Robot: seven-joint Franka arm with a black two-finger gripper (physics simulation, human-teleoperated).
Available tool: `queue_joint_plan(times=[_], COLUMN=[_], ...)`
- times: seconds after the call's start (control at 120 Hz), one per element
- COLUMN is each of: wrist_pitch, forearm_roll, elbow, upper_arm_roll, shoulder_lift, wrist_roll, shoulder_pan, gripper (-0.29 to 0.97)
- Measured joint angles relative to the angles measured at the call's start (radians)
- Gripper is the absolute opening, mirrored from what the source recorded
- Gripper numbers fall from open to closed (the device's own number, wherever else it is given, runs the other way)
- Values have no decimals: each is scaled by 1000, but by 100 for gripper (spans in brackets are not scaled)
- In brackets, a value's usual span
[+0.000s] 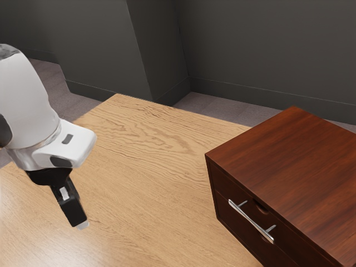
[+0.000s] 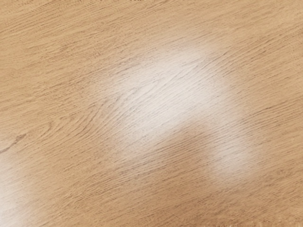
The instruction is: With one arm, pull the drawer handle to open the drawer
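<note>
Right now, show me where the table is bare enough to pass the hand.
Bare wood runs from the hand across the table to the drawer cabinet, and back to the far edge by the wall. Under the hand it is bare too. Crowded: the exterior view's right, where the cabinet stands, handle jutting out.

Open stretch of counter (image 1: 156, 161) between the claw (image 1: 80, 223) and the cabinet (image 1: 289, 161), a free run toward the exterior view's right. Under the hand the wrist view shows flat wood grain. The cabinet body is the obstacle, sitting at the counter's right end. The handle (image 1: 253, 221) stands off the drawer front (image 1: 233, 192) on two posts, with a gap behind the bar. The dark wall (image 1: 267, 44) is well back, past the counter's far edge.
</note>
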Motion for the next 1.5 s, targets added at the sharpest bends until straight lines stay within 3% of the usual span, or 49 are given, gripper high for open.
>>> queue_joint_plan(times=[0.183,0.433,0.717,1.058,1.258,1.5], wrist_pitch=[63,240,368,709,850,914], forearm_roll=[12,29,28,-104,-124,-129], elbow=[-58,-81,49,-82,-119,-132], upper_arm_roll=[-57,-38,45,-3,-3,5], shoulder_lift=[-27,-38,219,233,232,263], wrist_roll=[288,713,1023,1179,1199,1206], shoulder_pan=[-34,-279,-408,-411,-370,-325], gripper=[68,68,68,68,68,68])
